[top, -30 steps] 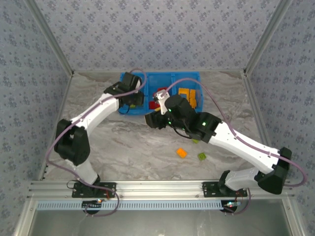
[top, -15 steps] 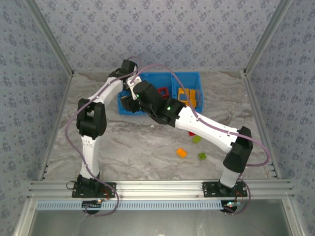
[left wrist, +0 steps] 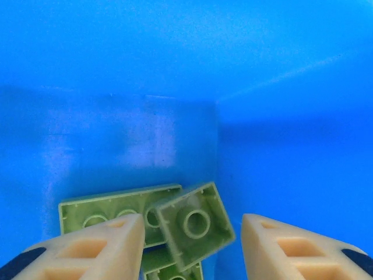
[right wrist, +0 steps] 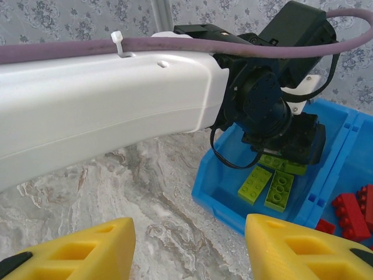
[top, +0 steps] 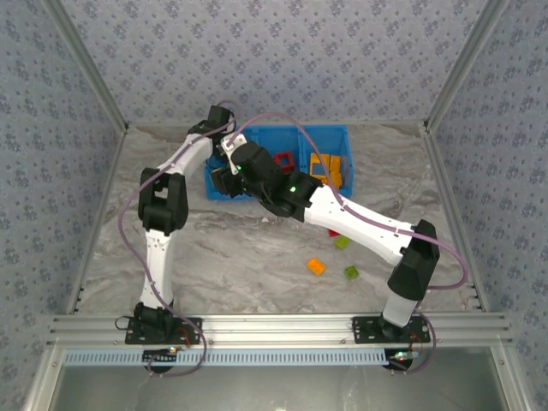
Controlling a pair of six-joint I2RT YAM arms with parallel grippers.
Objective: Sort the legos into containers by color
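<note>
Blue bin (top: 345,158) in the top view holds red and orange legos (top: 325,165); four bricks (top: 316,266) lie loose on the table (top: 231,257). Left wrist view: left gripper (left wrist: 192,230) stands parted over green legos (left wrist: 111,213), gripping none. Right wrist view: right gripper (right wrist: 189,230) stands parted and empty beside the bin's green compartment (right wrist: 242,213).

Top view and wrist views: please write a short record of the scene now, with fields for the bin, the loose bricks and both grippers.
bin: blue, three compartments
left compartment: green bricks
middle compartment: red bricks
right compartment: orange bricks
on table: orange brick, green brick, second green brick, red brick
left gripper: open, over the green bricks
right gripper: open, empty, near the bin
</note>
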